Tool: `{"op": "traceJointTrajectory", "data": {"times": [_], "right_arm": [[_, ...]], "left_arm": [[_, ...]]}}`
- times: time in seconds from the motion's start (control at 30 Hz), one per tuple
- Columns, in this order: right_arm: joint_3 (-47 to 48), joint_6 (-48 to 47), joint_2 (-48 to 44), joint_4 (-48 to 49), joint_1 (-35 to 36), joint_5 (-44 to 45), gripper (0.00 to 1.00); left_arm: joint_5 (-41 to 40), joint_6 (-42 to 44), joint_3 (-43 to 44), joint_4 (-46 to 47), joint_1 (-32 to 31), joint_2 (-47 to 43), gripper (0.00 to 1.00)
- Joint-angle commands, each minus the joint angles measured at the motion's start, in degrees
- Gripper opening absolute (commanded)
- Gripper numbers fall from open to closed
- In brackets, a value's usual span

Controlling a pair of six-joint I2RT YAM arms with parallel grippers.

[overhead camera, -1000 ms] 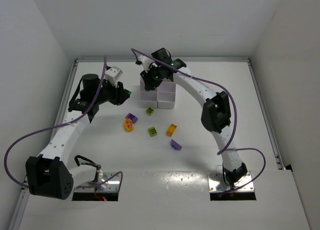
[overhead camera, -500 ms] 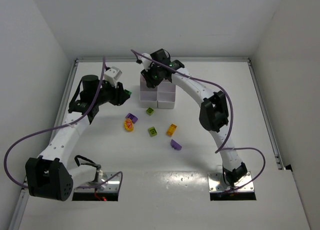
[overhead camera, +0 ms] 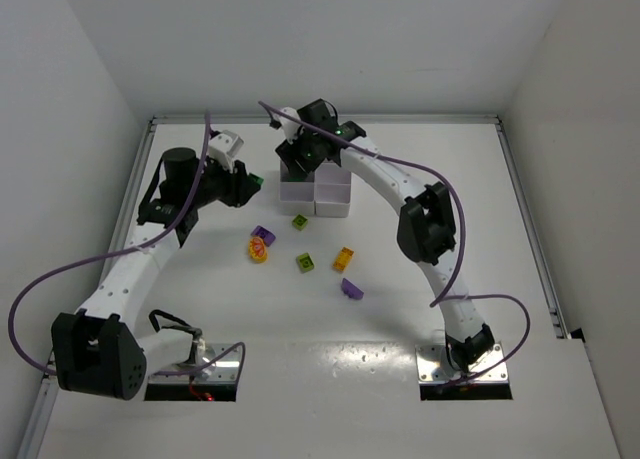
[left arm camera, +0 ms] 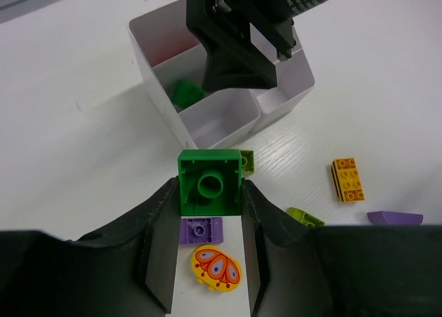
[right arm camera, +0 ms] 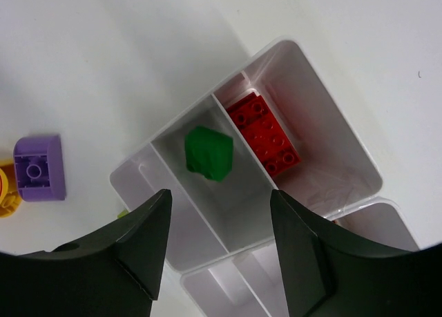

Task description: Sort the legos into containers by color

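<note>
left gripper [left arm camera: 209, 196] is clamped on a green square brick [left arm camera: 208, 170], held near the white compartment tray [left arm camera: 155, 75]. right gripper [right arm camera: 219, 217] is seen above the tray, jaws parted, nothing between them. a green piece [right arm camera: 209, 153] lies in one compartment, a red brick [right arm camera: 264, 134] in the next. a purple brick [overhead camera: 263, 235], a lime brick [overhead camera: 305, 263] and an orange brick [overhead camera: 343, 259] lie loose on the table [overhead camera: 480, 199].

A white table [overhead camera: 560, 179] is filling the scene, plain white walls [overhead camera: 300, 39] are enclosing it, a metal rail [overhead camera: 529, 229] is edging it.
</note>
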Motion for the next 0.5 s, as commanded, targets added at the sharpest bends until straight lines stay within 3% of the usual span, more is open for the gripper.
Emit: {"op": "traceJointTrajectory", "data": {"times": [0.0,0.17,0.47], "right_arm": [[0.73,0.59,-2.56,2.19,0.81,1.39,0.6],[-2.34,2.7,-8.97,2.71,-1.37,5.69,0.6],[-19.37,1.64,-25.13,2.27,-11.22,10.19,0.6]], "left_arm": [[0.67,-0.17,0.0,5.05,-0.81,0.87,0.12],[-2.58,-0.79,2.37,7.7,-4.94,6.83,0.12],[-13.28,-1.32,11.07,12.09,-12.41,21.95,0.1]]}}
